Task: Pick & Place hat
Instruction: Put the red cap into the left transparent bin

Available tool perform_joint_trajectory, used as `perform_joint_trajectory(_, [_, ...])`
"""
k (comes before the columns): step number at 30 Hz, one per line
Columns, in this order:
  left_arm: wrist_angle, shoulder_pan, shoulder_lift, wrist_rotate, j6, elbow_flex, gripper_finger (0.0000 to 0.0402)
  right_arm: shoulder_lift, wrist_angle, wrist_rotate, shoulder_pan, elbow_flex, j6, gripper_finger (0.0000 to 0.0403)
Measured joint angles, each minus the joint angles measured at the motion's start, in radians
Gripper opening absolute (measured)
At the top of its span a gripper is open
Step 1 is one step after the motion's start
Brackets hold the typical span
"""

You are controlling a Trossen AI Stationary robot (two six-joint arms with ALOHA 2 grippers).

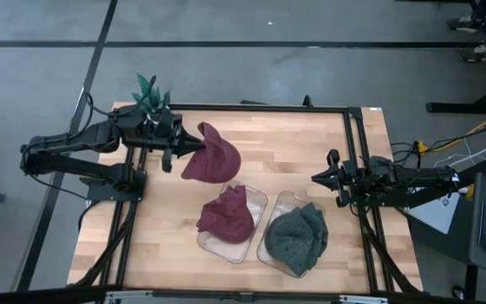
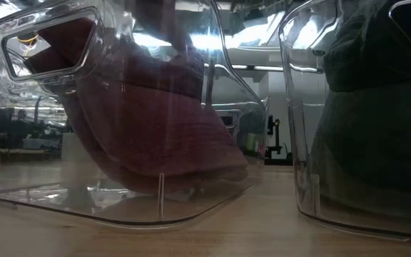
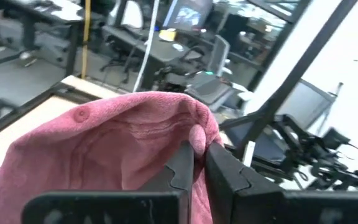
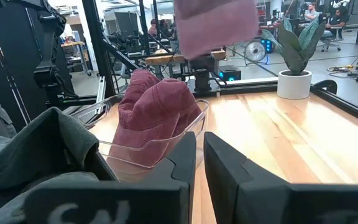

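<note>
A maroon hat [image 1: 213,156] hangs from my left gripper [image 1: 186,149] over the far left part of the table; the right wrist view shows this hat [image 4: 216,25] up in the air. My left gripper is shut on it. A second maroon hat [image 1: 226,215] sits in a clear bin [image 1: 256,198], and a dark green hat [image 1: 298,238] fills the clear bin [image 1: 270,253] beside it. My right gripper [image 1: 317,179] waits shut over the table's right side, touching nothing. My left gripper pinches a fold of the hat's cloth at its edge [image 3: 199,132] between the two fingers [image 3: 180,163]. It comes at the hat roughly level, from the table's left. The hat is lifted clear of the table, and its crown [image 3: 98,143] bulges beyond the fingers.
A potted plant [image 1: 150,93] stands at the table's far left corner. A black frame rail [image 1: 357,160] runs along the table's right side. Bare wood [image 1: 294,143] lies between the held hat and the right arm. The low view shows both bins [image 2: 155,207] close up.
</note>
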Motion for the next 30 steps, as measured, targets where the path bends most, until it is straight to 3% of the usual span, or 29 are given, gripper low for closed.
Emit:
perform_joint_trajectory(14, [-0.008,-0.166,0.187,0.086,0.092,0.189,0.0017,0.0,0.0,0.0,0.0,0.0,0.0,0.0034])
perform_joint_trajectory(30, [-0.007,-0.363,0.417,0.038,0.078,0.271,0.0017,0.0,0.0,0.0,0.0,0.0,0.0,0.0034])
